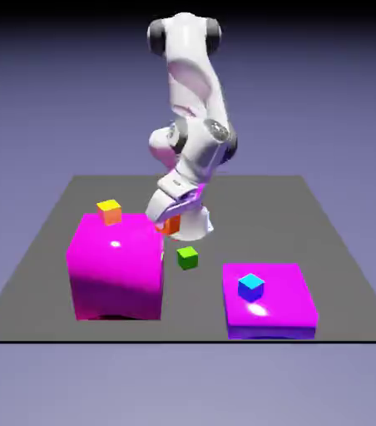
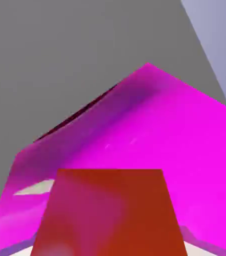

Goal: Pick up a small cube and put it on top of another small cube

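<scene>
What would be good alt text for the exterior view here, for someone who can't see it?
A white robot arm's gripper holds a small red-orange cube beside the top edge of a tall magenta block bearing a small orange cube. A green cube sits on the grey table, and a blue cube on a low magenta block.

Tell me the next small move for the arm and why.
Probably carry the red-orange cube, held in the gripper, up and toward the yellow-orange cube on the tall magenta block; it hangs at that block's top edge, below the target's top.
</scene>
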Available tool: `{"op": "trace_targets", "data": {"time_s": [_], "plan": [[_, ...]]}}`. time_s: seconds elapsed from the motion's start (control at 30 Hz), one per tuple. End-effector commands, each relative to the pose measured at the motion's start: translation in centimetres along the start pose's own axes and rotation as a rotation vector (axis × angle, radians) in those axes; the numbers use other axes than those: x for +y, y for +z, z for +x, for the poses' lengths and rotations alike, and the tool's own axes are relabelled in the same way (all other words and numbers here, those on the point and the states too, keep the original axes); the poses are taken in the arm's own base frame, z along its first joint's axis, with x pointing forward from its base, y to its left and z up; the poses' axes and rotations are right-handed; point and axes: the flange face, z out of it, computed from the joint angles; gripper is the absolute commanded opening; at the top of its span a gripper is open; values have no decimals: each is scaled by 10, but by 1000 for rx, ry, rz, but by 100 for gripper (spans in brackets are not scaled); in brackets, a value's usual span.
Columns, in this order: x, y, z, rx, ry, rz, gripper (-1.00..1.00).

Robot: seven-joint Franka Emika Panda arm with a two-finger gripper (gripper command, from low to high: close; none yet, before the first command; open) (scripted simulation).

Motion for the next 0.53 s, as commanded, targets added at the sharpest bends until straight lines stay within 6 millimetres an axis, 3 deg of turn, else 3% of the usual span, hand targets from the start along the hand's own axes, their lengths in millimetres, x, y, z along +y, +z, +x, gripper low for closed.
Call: {"op": "trace_targets", "data": {"time_s": [0.0,0.13,0.17,0.2,0.23,0.37,0.4,0.43,0.47,0.5], "plan": [[21,-6,-10,-8,5,5,-100],[97,-22,-60,-44,20,63,-100],[105,-11,-64,-84,-12,72,-100],[106,2,-64,-128,-50,76,-100],[106,2,-64,-128,-50,76,-100],[95,66,-66,-128,-50,76,-100],[95,69,-67,-128,-50,76,-100],[95,69,-67,-128,-50,76,100],[95,69,-67,-128,-50,76,100],[98,54,-65,-129,-49,74,100]]}}
